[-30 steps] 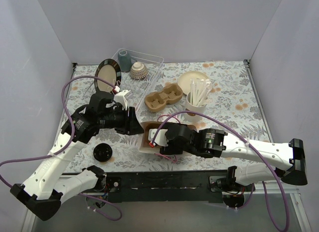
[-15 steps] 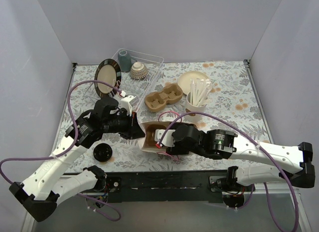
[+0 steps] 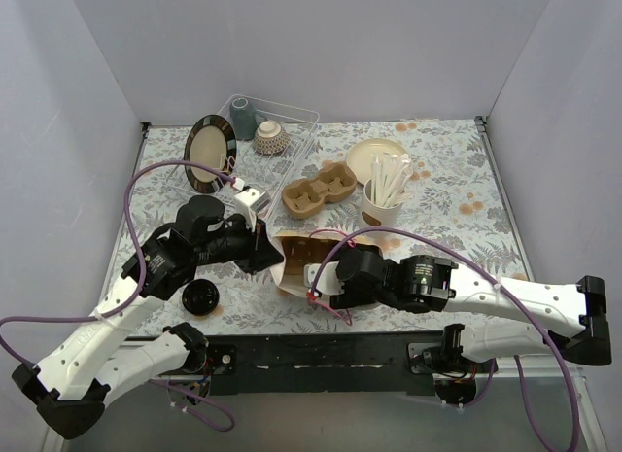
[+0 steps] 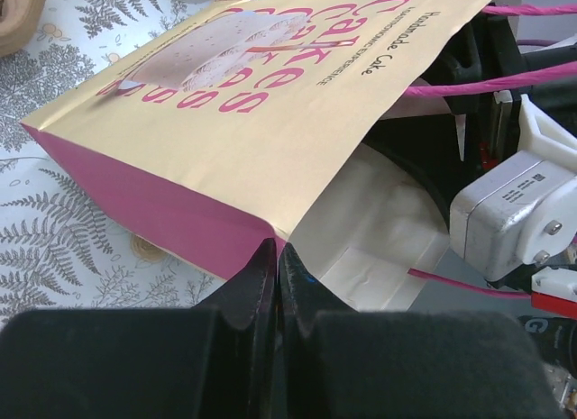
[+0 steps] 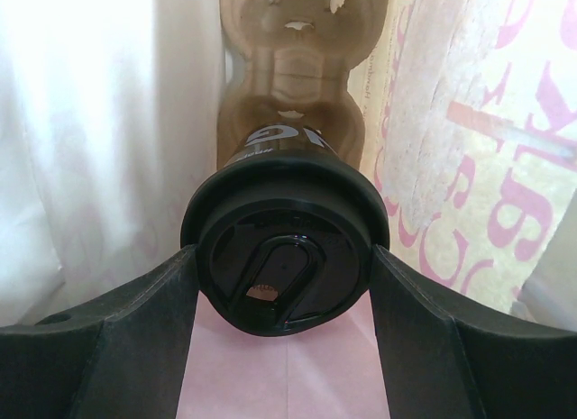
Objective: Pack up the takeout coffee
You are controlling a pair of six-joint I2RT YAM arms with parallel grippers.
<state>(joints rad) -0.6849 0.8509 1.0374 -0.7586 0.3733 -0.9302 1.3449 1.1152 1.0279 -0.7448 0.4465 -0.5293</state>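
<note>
A tan paper bag [image 3: 296,256] with pink "Cakes" lettering stands upright mid-table, its mouth facing up. My left gripper [image 3: 263,246] is shut on the bag's upper mouth edge [image 4: 275,246] and holds it up. My right gripper [image 5: 284,253] reaches inside the bag and is shut on a takeout coffee cup [image 5: 287,104]. Its fingers press both sides of the round black lid [image 5: 281,248]. In the top view the bag hides the cup and the right fingers, and only the right wrist [image 3: 362,275] shows. No other takeout cup is in view.
A loose flat black lid [image 3: 201,297] lies left of the bag. A cardboard cup carrier [image 3: 319,191], a white cup of utensils [image 3: 382,205] and a pale plate [image 3: 374,154] stand behind. A clear rack [image 3: 292,121] holds a grey cup [image 3: 242,115] and a ribbed bowl [image 3: 269,136]. A dark plate [image 3: 209,153] leans at the left.
My left gripper has closed on the bag's edge. My right gripper has moved the cup slightly to the right in the bag.
</note>
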